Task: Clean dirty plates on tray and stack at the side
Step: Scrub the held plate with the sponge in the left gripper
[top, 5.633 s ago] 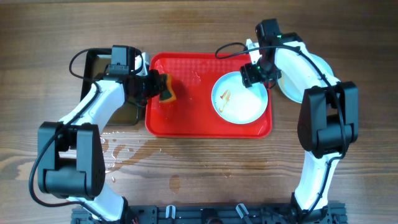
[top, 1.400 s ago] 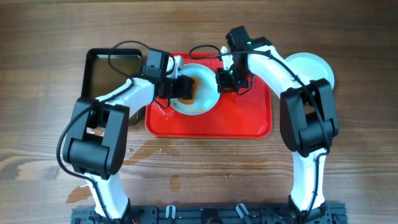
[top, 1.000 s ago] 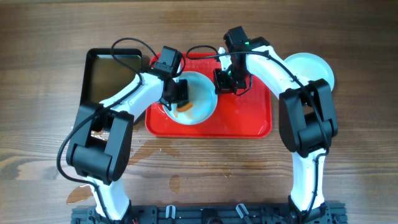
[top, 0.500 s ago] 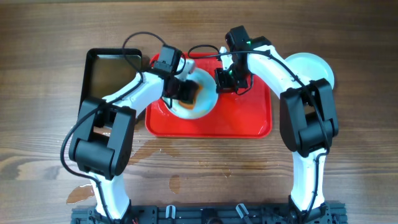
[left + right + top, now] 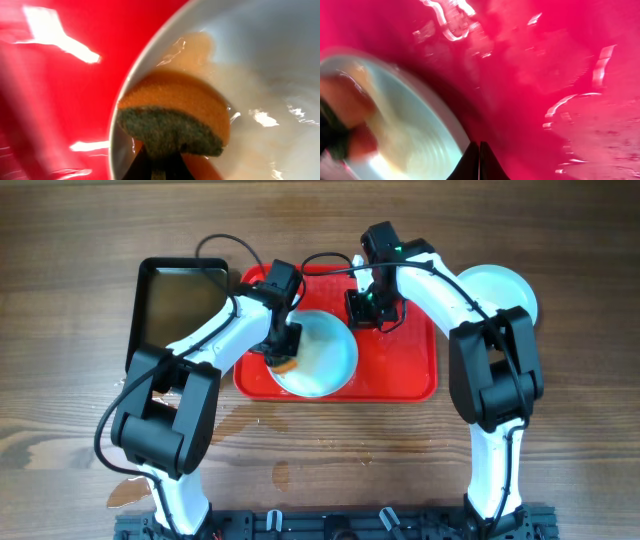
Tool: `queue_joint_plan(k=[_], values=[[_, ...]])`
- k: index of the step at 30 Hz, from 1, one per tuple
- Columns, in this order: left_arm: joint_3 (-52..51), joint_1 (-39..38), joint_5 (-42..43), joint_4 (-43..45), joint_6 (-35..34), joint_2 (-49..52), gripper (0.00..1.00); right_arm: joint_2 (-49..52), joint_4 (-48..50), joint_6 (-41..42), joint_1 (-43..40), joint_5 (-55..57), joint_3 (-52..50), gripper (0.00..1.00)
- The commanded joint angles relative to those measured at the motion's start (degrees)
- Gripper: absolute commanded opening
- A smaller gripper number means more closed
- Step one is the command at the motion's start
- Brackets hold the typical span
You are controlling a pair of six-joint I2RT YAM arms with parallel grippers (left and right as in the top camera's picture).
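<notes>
On the left half of the red tray (image 5: 400,375), the plate (image 5: 325,360) lay under the left gripper (image 5: 283,352), which was clamped on an orange sponge (image 5: 175,120) with a green scouring face. Seconds earlier this plate had sat at the tray's right end with brown-orange smears and the sponge well clear of it. By this moment it had been brought across, and within the last second the sponge had swept from the plate's middle down to its near-left rim. The plate itself had slid a little toward the tray's near edge. A pale, brownish film showed on the plate beside the sponge in the left wrist view, so the scrubbing looked well under way but probably not finished. The right gripper (image 5: 365,310) had moved leftward, jaws closed on nothing, tips over bare tray just beside the plate's far-right rim. Another plate (image 5: 505,285) rested on the table right of the tray, likely the start of the stack.
</notes>
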Motion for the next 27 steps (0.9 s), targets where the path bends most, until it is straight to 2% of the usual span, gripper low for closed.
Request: queue_joint_plan(k=[1, 4, 7, 8, 9, 11, 14, 16, 18, 21, 23, 27], values=[[-2.84, -1.4, 34.51, 0.26, 16.31, 3.93, 0.04, 0.96, -0.09, 0.04, 0.07, -0.96, 0.39, 0.04], [-2.84, -1.31, 35.12, 5.99, 15.08, 3.93, 0.04, 0.96, -0.09, 0.02, 0.07, -1.2, 0.39, 0.04], [-2.84, -0.33, 30.56, 10.82, 8.04, 3.96, 0.04, 0.96, 0.31, -0.09, -0.48, -2.62, 0.48, 0.04], [-2.84, 0.09, 28.44, 11.8, 5.97, 3.96, 0.04, 0.96, -0.11, -0.15, -1.09, -3.54, 0.92, 0.09], [-2.84, 0.42, 26.88, 12.68, 4.33, 3.96, 0.04, 0.96, -0.85, -0.2, -1.88, -4.28, 1.53, 0.24], [-2.84, 0.79, 25.42, 14.1, 1.88, 3.96, 0.04, 0.72, -3.98, -0.79, -4.09, -5.95, 3.26, 0.44], [-2.84, 0.87, 19.87, 16.46, -5.33, 3.96, 0.04, 0.42, -6.34, -3.04, -6.05, -11.82, 3.98, 0.56], [-2.84, 0.85, 19.28, 18.34, -7.67, 3.96, 0.04, 0.44, -5.97, -3.04, -5.79, -12.44, 3.91, 0.64], [-2.84, 0.87, 19.28, 19.61, -9.64, 3.96, 0.04, 0.44, -5.86, -2.78, -4.87, -11.32, 3.91, 0.66], [-2.84, 0.87, 18.64, 22.08, -14.32, 3.96, 0.04, 0.5, -1.99, 5.49, -2.49, -3.87, 1.57, 0.67], [-2.84, 0.9, 15.74, 22.23, -17.97, 3.96, 0.04, 1.09, 1.33, 9.51, -1.14, -1.79, -0.07, 0.62], [-2.84, 3.1, 15.23, 22.25, -22.8, 3.96, 0.04, 2.03, 5.38, 14.12, 0.76, -0.15, -2.38, 0.51]])
